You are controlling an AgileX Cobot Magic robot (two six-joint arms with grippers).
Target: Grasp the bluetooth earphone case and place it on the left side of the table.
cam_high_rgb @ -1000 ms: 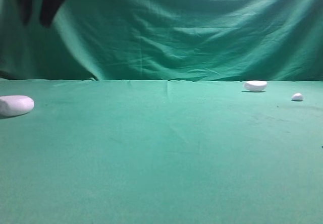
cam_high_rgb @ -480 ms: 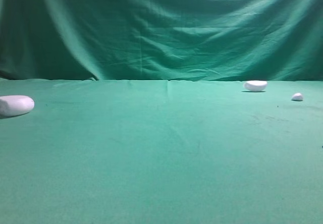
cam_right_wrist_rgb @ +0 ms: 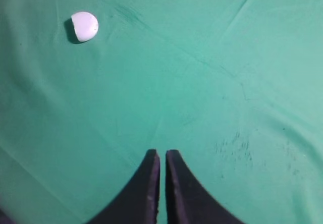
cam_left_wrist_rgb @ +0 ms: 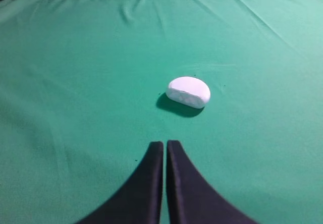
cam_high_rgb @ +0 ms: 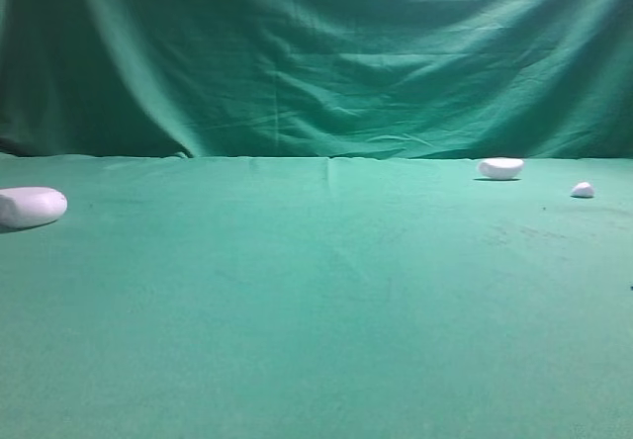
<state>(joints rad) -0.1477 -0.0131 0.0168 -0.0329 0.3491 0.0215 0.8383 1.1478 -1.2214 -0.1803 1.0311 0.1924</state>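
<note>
The bluetooth earphone case [cam_high_rgb: 30, 207], a smooth white oblong, lies on the green table [cam_high_rgb: 316, 301] at the far left edge of the exterior view. It also shows in the left wrist view [cam_left_wrist_rgb: 188, 91], lying free on the cloth. My left gripper [cam_left_wrist_rgb: 165, 143] is shut and empty, short of the case and slightly left of it. My right gripper [cam_right_wrist_rgb: 162, 152] is shut and empty over bare cloth. Neither gripper shows in the exterior view.
A smaller white bowl-shaped piece [cam_high_rgb: 500, 168] sits at the back right and a tiny white pebble-like bit [cam_high_rgb: 583, 190] lies further right. One small white rounded piece [cam_right_wrist_rgb: 84, 26] shows far ahead-left of the right gripper. A green backdrop [cam_high_rgb: 316, 53] hangs behind.
A dark arm at the top left of the exterior view one second ago has left the frame. The case and the other white pieces have not moved.
</note>
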